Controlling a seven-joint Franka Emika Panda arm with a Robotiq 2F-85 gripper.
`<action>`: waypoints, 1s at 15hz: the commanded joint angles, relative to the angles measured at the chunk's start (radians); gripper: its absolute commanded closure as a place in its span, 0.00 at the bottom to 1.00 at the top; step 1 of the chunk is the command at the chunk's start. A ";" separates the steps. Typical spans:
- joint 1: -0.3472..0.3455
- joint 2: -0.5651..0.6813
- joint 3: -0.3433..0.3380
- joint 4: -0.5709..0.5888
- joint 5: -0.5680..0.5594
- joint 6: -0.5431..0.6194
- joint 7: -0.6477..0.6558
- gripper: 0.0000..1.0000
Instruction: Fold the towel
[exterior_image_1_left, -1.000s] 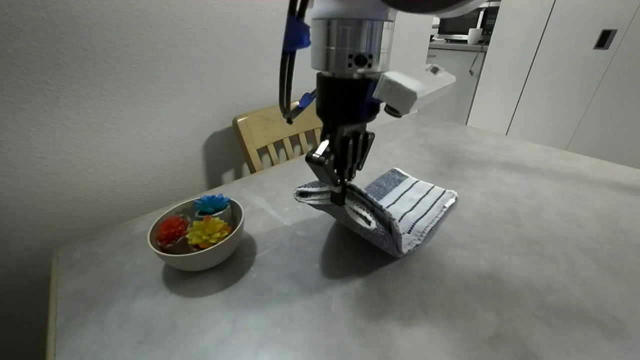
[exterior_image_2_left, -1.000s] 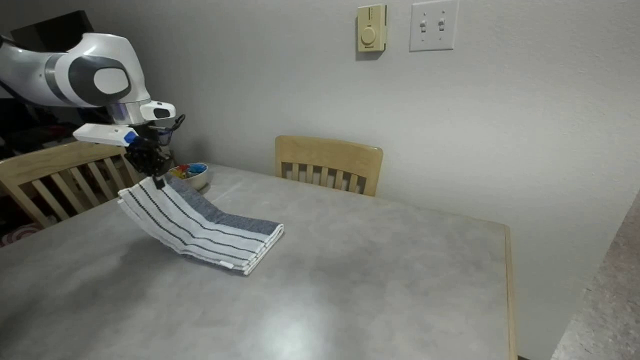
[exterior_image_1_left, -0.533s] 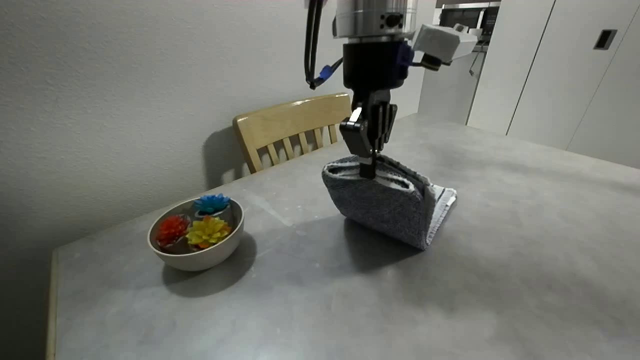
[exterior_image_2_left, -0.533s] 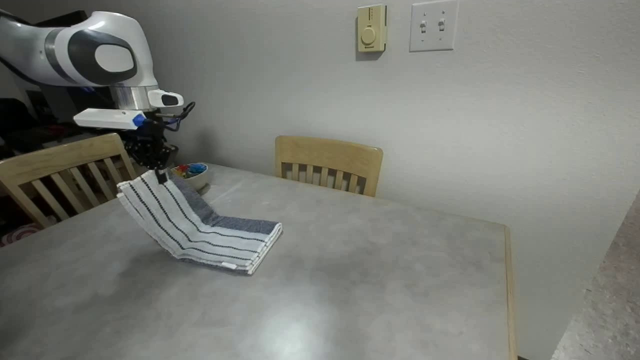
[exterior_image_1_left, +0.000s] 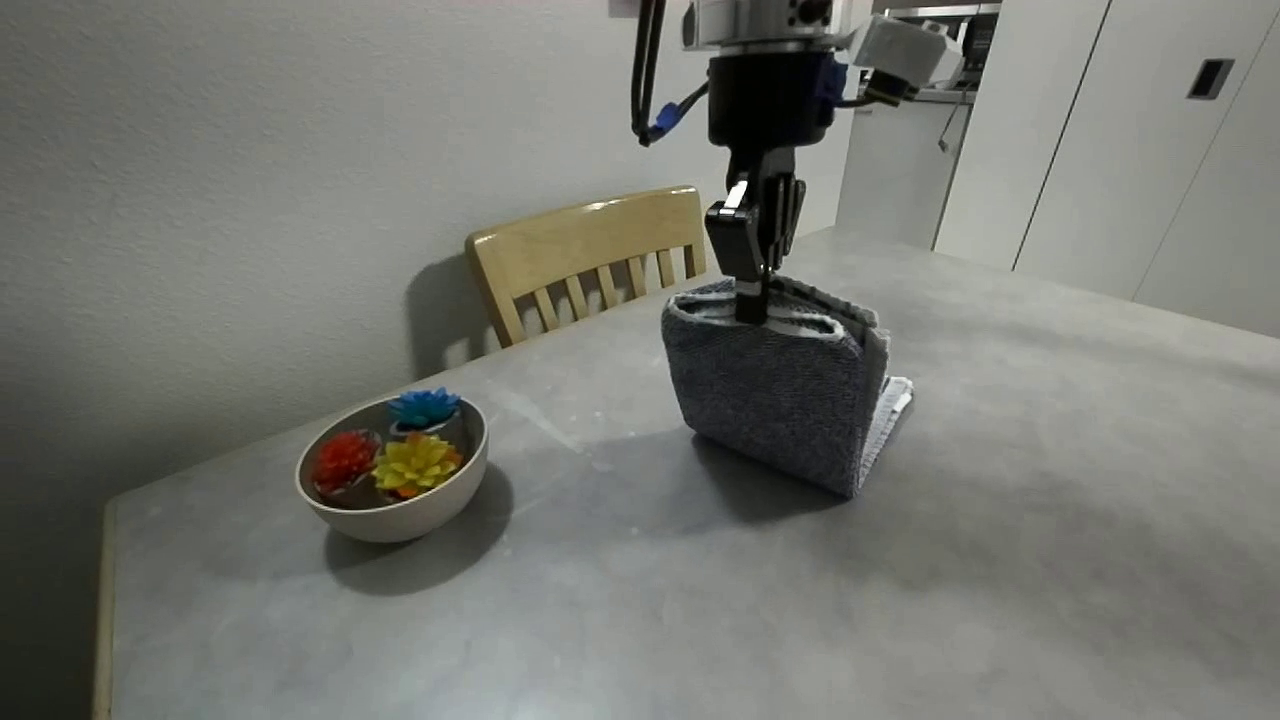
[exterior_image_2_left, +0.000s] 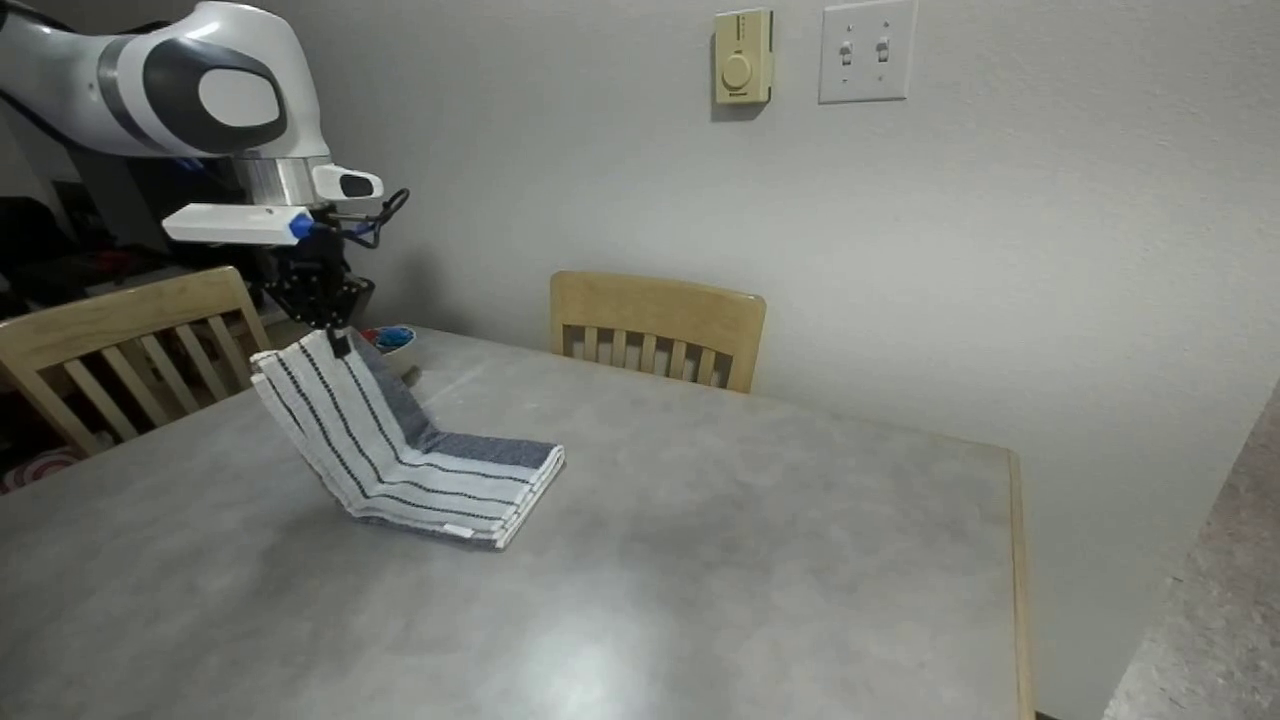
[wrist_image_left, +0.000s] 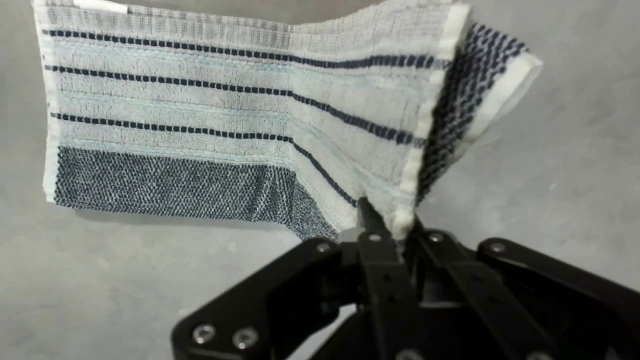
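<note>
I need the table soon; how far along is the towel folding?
Done: the towel already looks folded into layers, with stacked edges at its flat end. In hand: the gripper is shut on the raised end. Left, probably: laying that end over the flat part and letting go.

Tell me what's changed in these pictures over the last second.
The tool has risen and moved toward the end of the towel that lies on the table, so the raised part now reaches higher and stands steeper. Nothing was newly taken hold of or let go: the tool keeps its grip on the towel. The lying end has barely shifted, and the bowl stayed put.
</note>
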 joint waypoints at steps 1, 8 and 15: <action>-0.035 -0.034 0.000 -0.009 -0.001 -0.059 -0.071 0.98; -0.084 -0.072 -0.011 -0.016 -0.001 -0.121 -0.181 0.98; -0.128 -0.104 -0.025 -0.014 0.014 -0.173 -0.250 0.98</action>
